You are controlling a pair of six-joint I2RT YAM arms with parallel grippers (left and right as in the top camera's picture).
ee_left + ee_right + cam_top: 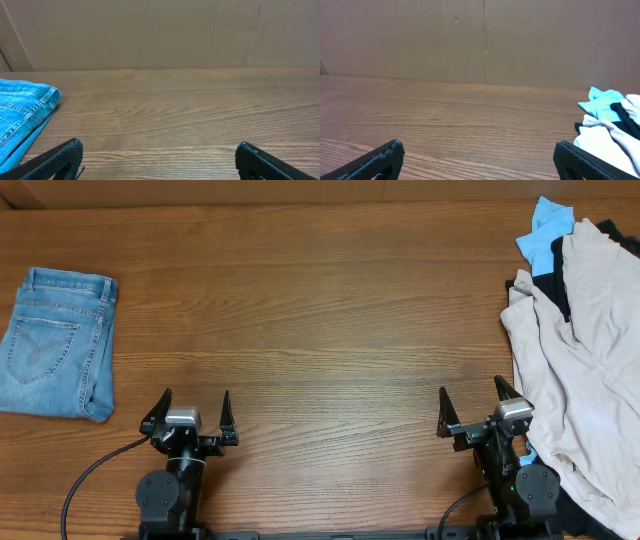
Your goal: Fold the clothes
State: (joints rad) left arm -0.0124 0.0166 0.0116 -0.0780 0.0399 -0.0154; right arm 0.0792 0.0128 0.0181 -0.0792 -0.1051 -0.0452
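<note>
I could read no text, label, brand or number anywhere: not on the folded jeans (58, 345) by the bench's left edge, nor on the clothes (585, 360) heaped at its right edge

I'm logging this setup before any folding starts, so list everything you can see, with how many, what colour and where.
jeans: one pair, blue denim, folded, far left of the table
beige garment: at least one, pale beige, bulk of the loose pile at the right edge
black garment: at least one, black, showing between the beige folds
light blue garment: one, light blue, far end of the pile
table: one, brown wood, under everything
cardboard wall: one, brown, behind the table
left gripper: one, black, open, near edge on the left, holding nothing
right gripper: one, black, open, near edge beside the pile, holding nothing
</note>
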